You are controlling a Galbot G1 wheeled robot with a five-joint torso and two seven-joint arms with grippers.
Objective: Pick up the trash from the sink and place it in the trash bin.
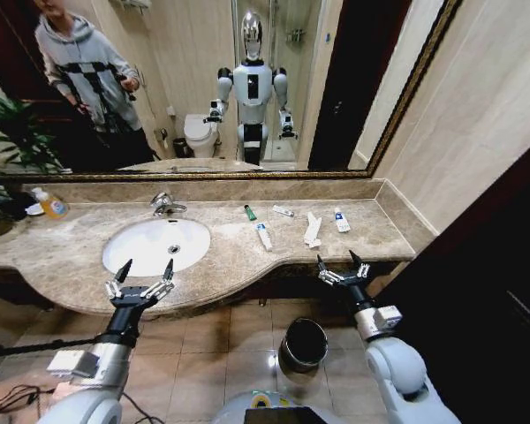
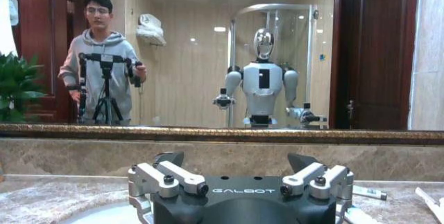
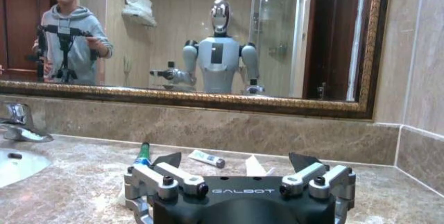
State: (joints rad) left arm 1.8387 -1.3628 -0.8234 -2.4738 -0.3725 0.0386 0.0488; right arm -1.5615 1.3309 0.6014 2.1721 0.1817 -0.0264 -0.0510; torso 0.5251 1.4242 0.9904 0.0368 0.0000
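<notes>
The white oval sink (image 1: 141, 256) with its chrome faucet (image 1: 166, 205) is set in a marbled counter (image 1: 79, 265). The trash lies on the counter beside the basin: a green-ended tube (image 1: 249, 213), a white tube (image 1: 263, 235), a flat packet (image 1: 283, 211), a crumpled wrapper (image 1: 313, 230) and a blue-ended tube (image 1: 341, 220). My left gripper (image 1: 141, 281) hovers open at the counter's front edge, before the basin. My right gripper (image 1: 342, 268) is open in front of the wrapper. The dark trash bin (image 1: 303, 343) stands on the floor between my arms. The right wrist view shows the green-ended tube (image 3: 143, 153) beyond my open right gripper (image 3: 236, 159).
A yellow-orange soap bottle (image 1: 51, 205) and a green plant (image 1: 9, 132) stand at the counter's far left. A framed mirror (image 1: 203, 88) rises behind the counter, and a tiled wall (image 1: 477, 132) closes the right side. The floor is tiled around the bin.
</notes>
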